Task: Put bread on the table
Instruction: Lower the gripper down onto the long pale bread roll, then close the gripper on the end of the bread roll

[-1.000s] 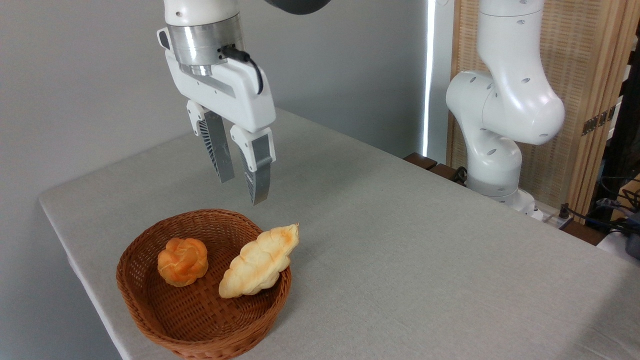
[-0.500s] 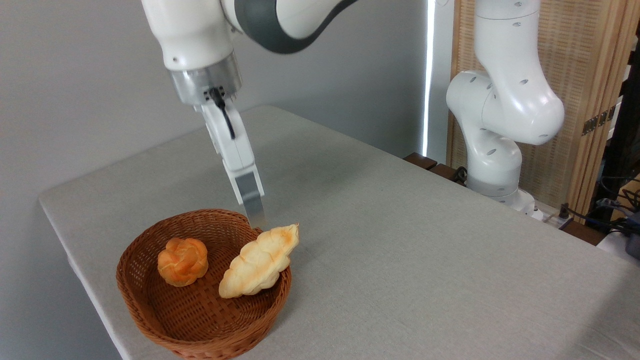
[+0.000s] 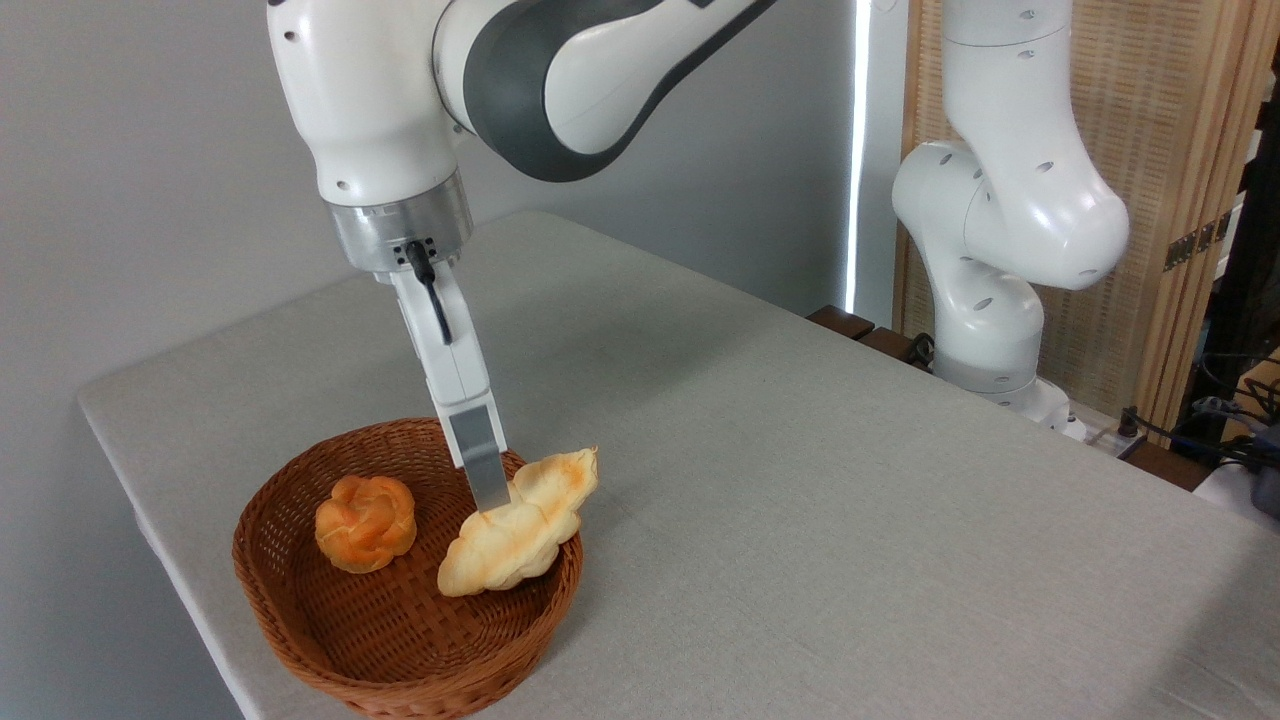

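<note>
The bread (image 3: 525, 530), a long pale-golden braided loaf, leans in the right side of a brown wicker basket (image 3: 290, 625), with its pointed far end over the rim. My gripper (image 3: 490, 503) stands edge-on to the camera, so only the near finger (image 3: 478, 460) shows, and its tip is down at the loaf's middle, on its left flank. The far finger is hidden behind the near one. The jaws were apart a second ago, and I see no closing on the loaf. The table (image 3: 800, 480) in grey cloth stretches to the right.
A small round orange knotted bun (image 3: 365, 522) lies in the left half of the basket. The basket sits near the table's front left edge. The arm's white base (image 3: 1000, 260) stands past the table's far right side, in front of a wooden screen.
The gripper has turned from facing the camera to edge-on and come down from above the basket's far rim until its fingertip reaches the bread. The bread and the bun have not moved.
</note>
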Available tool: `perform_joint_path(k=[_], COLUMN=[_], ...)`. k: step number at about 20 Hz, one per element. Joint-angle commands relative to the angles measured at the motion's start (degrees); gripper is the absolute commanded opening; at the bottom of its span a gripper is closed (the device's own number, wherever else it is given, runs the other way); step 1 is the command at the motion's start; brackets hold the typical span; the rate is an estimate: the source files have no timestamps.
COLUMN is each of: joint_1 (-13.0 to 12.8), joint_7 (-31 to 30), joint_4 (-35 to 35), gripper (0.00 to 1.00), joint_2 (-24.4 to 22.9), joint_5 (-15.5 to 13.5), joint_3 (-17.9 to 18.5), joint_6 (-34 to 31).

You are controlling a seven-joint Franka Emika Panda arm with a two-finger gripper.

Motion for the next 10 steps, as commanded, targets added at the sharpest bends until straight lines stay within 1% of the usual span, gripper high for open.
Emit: perform_joint_path(k=[1,4,5,8,10], joint_1=[0.21,0.21,0.21,0.21,0.21], joint_7=[4.21,4.3,4.39,4.56,4.56], joint_4=[-1.78,-2.93,-2.93,-3.37,-3.37], gripper=[1.0,1.0,1.0,1.0,1.0], joint_2=[-0.16,-0.16,-0.16,0.11,0.28], joint_5=[2.31,2.49,2.58,2.93,4.85], joint_3=[0.72,1.07,1.76,1.86,1.95], joint_6=[0.74,0.57,0.66,0.66,0.66])
